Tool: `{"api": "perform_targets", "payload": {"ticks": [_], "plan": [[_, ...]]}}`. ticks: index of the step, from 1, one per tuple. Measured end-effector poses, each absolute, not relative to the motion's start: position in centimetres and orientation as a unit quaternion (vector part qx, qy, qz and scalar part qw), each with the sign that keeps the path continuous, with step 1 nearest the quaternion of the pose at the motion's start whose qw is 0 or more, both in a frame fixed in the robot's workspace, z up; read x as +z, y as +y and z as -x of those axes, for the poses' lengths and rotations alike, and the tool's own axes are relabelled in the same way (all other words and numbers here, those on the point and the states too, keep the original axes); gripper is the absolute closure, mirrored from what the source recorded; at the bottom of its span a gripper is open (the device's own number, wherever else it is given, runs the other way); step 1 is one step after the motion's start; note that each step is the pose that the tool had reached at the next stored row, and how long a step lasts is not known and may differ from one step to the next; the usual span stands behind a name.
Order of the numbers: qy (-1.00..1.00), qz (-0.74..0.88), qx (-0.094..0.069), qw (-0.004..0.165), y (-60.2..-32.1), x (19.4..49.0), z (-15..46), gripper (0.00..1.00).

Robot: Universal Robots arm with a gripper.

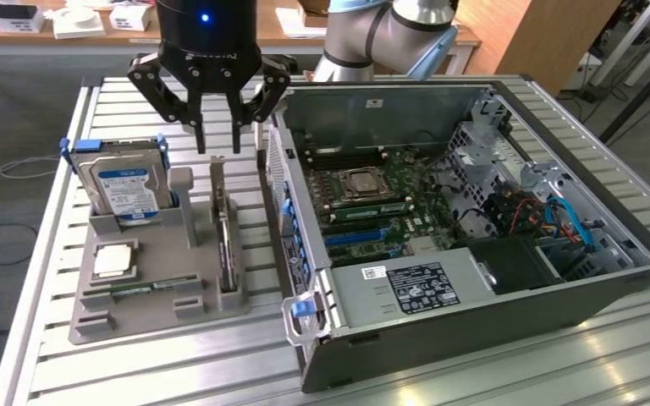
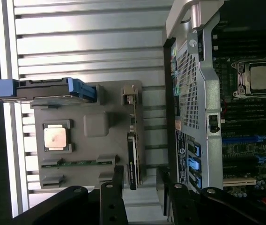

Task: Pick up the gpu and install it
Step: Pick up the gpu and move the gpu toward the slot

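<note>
My end effector hangs in the upper left of the exterior view, its fingers spread apart with nothing between them. Below it, a grey holder tray sits on the slatted metal worktop. At the tray's far end, towards the exterior view's left, a hard drive with a blue-and-white label stands upright in a blue-tabbed carrier. Nearer the camera, a processor lies flat, and a narrow green memory stick lies just in front of it. An open computer case fills the exterior view's right, its perforated rear wall close beside the tray and its motherboard exposed. The gpu stands on edge in the slot along the tray's right side, between the hard drive and the case wall. It lies directly beneath my fingertips, apart from them.
</note>
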State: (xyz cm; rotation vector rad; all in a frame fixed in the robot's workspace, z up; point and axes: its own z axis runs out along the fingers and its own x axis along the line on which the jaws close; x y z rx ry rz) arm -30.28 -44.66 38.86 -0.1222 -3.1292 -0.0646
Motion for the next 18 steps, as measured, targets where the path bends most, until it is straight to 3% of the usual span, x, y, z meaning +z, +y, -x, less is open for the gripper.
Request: {"api": "perform_targets", "payload": {"ticks": [18], "plan": [[-0.999,0.039,-0.021,0.005,-44.7,36.0,30.7,0.58]]}}
